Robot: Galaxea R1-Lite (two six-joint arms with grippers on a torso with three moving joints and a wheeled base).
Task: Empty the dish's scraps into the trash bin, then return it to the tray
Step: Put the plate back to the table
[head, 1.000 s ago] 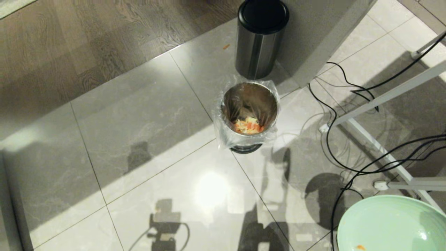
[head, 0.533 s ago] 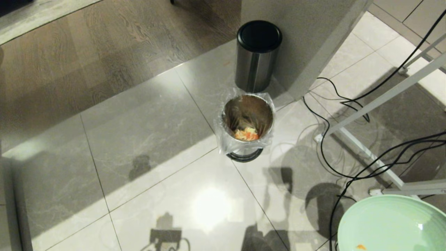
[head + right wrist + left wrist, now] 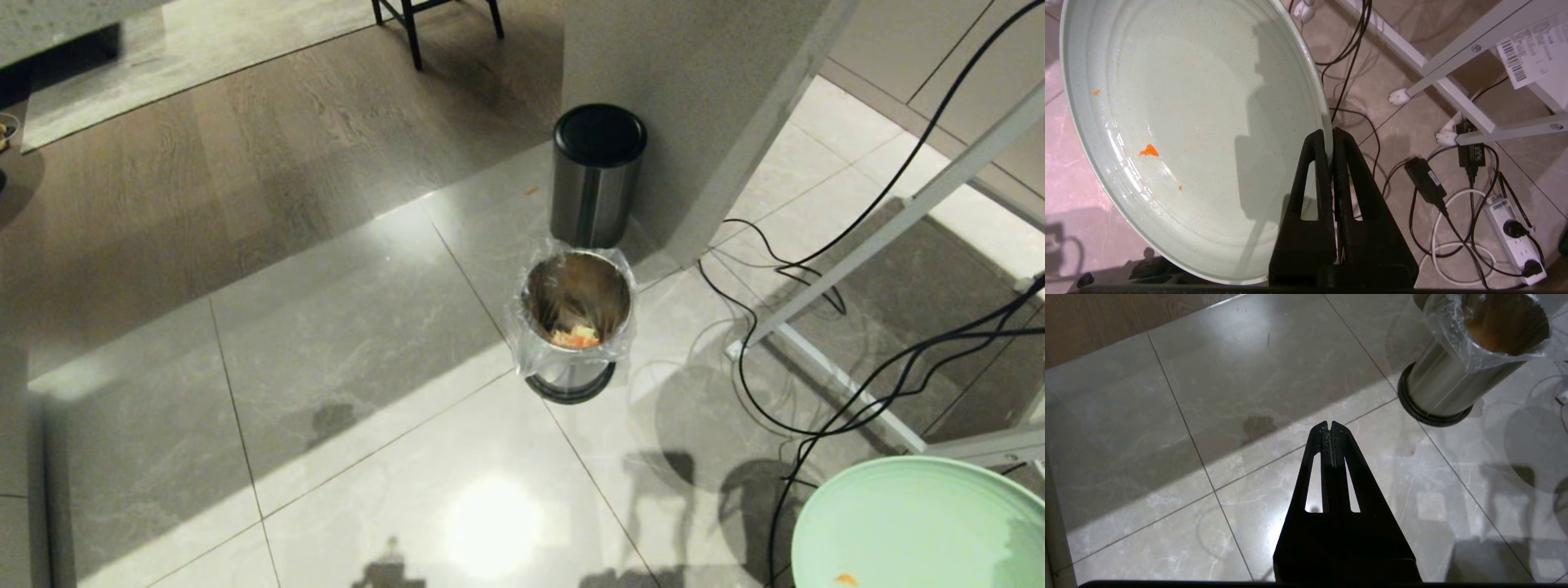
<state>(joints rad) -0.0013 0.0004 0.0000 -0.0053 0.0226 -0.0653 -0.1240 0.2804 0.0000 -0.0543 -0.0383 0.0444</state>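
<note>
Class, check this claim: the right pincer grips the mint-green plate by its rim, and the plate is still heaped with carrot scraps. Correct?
Not quite. The right pincer does grip the mint-green plate by its rim, but the plate is nearly empty, with only tiny orange bits left. The right wrist view shows it.

My right hand (image 3: 1329, 136) is clamped on the rim of the mint-green dish (image 3: 1188, 122), held tilted over the floor (image 3: 1392, 122). I see 3 small orange bits (image 3: 1148, 151) stuck to its inside. Past it: black cables (image 3: 1347, 53), a white frame (image 3: 1453, 77), a power strip (image 3: 1515, 239).
</note>
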